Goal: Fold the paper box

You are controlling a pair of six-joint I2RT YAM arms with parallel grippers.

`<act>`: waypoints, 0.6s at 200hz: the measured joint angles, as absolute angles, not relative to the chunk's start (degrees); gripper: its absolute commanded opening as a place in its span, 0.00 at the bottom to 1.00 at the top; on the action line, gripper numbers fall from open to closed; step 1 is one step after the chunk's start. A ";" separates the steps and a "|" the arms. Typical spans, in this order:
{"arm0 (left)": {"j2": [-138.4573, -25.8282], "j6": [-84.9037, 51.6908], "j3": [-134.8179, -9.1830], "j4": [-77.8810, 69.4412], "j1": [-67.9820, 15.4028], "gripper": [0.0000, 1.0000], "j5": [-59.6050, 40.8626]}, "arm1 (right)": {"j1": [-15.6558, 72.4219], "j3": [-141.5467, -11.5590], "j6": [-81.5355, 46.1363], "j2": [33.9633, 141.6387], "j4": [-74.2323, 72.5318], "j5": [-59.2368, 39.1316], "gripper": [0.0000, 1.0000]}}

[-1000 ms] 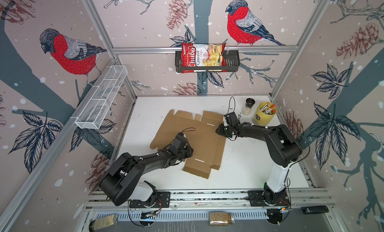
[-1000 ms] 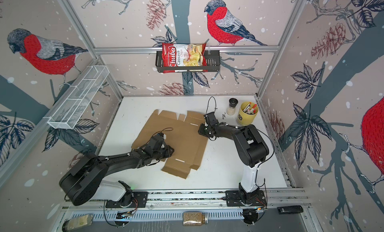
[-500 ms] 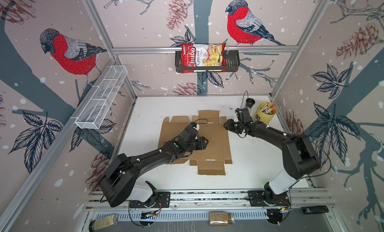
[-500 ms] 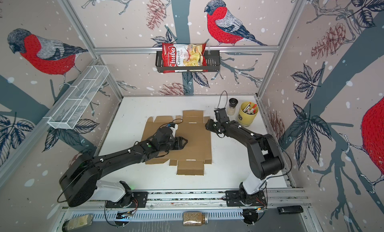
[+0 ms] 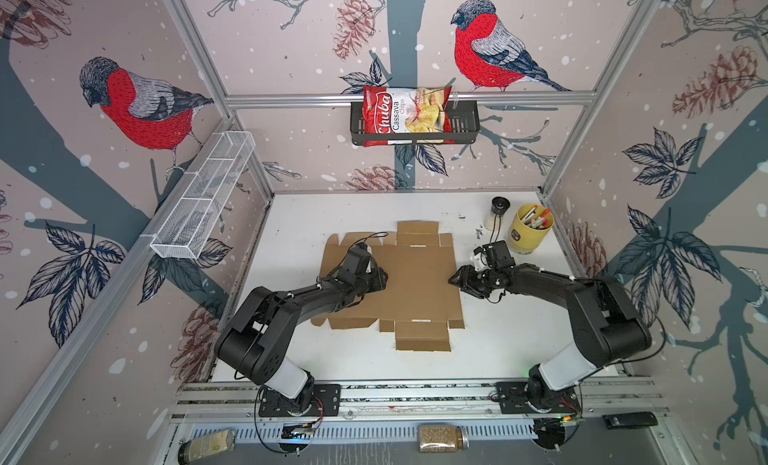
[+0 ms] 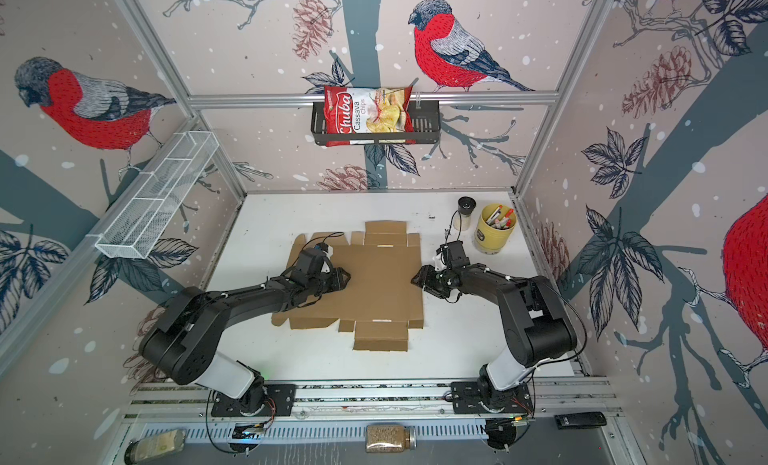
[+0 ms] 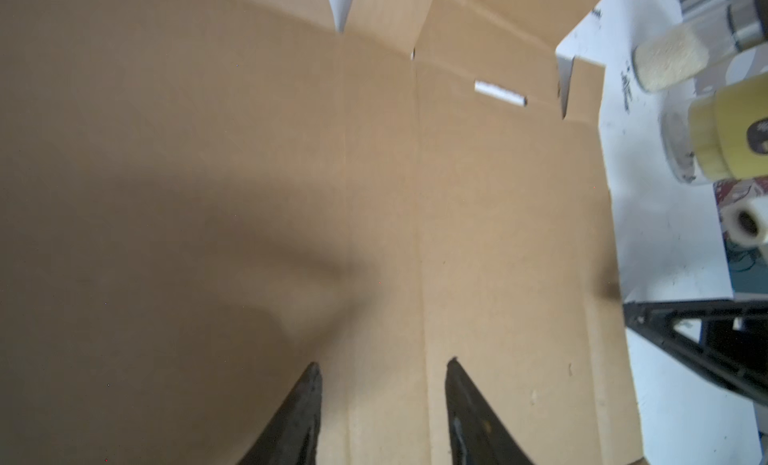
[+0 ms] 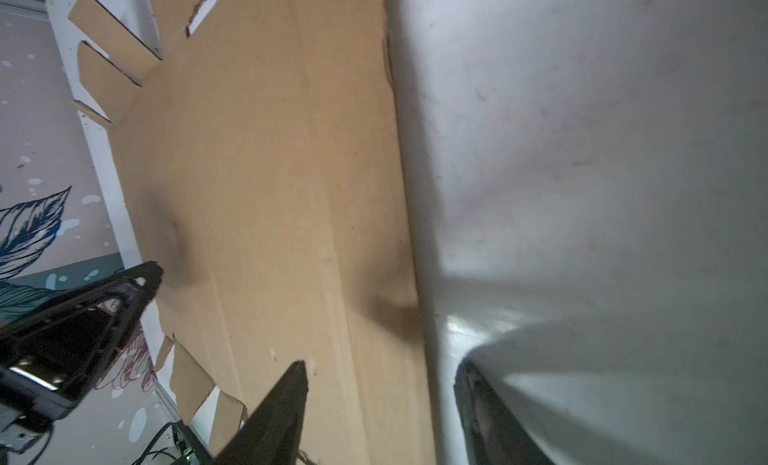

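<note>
We had swung the paper box (image 5: pixel 417 284) square, and our left gripper (image 7: pixel 383 363) and right gripper (image 8: pixel 381 363) gaped empty, likely to regrasp flaps.

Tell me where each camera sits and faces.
Top views: high over the front rail, looking down at the table and paper box; left arm and right arm show.
Left wrist: on left arm, looking across the box toward the yellow cup; open jaws show.
Right wrist: on right arm, facing the box's edge; open jaws show.
Shared: each wrist view catches the opposite jaws.
</note>
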State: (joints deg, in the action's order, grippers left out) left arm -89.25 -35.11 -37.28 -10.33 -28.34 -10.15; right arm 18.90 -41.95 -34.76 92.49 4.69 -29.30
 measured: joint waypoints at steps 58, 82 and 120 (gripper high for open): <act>-90.54 -35.59 -30.68 -21.17 -28.23 0.39 -12.25 | 18.65 -42.57 -34.59 92.53 2.68 -33.76 0.55; -90.35 -36.47 -28.56 -24.93 -28.23 0.38 -13.37 | 18.90 -44.34 -34.44 89.97 3.31 -34.98 0.50; -90.26 -37.71 -27.22 -27.38 -28.23 0.38 -14.33 | 19.22 -45.25 -34.52 90.04 4.78 -33.80 0.35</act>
State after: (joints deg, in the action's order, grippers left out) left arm -90.26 -37.71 -27.22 -27.38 -28.23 -14.33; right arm 19.22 -45.25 -34.52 90.04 4.78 -33.80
